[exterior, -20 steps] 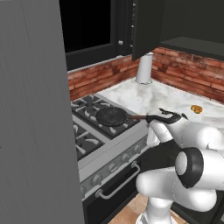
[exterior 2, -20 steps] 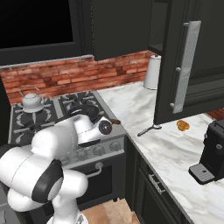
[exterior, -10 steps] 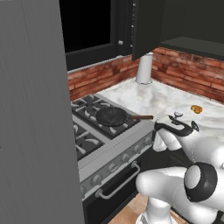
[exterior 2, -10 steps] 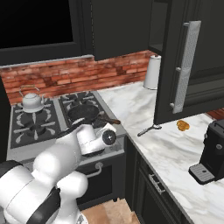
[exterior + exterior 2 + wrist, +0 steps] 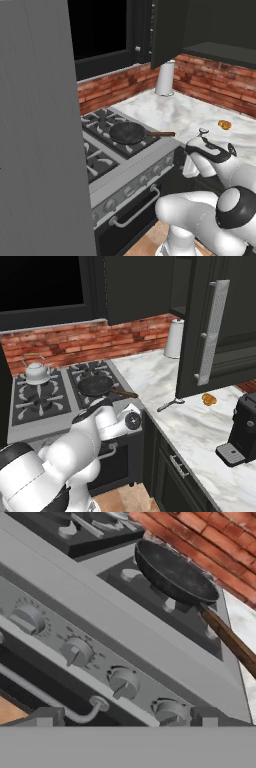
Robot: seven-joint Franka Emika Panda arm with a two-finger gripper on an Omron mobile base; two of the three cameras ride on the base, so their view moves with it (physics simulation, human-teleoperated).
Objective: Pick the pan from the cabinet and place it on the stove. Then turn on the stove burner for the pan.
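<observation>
The black pan (image 5: 127,132) sits on the front right grate of the stove (image 5: 100,172), its brown handle (image 5: 162,134) pointing right toward the counter. In the hand view the pan (image 5: 175,574) is at the upper right, above a row of round knobs (image 5: 122,682). My gripper (image 5: 125,718) is open and empty, low in front of the knob panel, level with the two rightmost knobs and apart from them. The cabinet (image 5: 200,331) hangs over the counter with its door swung open.
A silver kettle (image 5: 37,372) stands on the back left burner. On the marble counter (image 5: 165,386) lie a peeler (image 5: 170,404) and a small orange item (image 5: 209,399), with a paper towel roll (image 5: 174,338) and a coffee machine (image 5: 247,428). A grey panel (image 5: 35,125) rises at the left.
The arm has drawn back from the pan's handle and dropped down to the front of the stove. The pan stays on its grate.
</observation>
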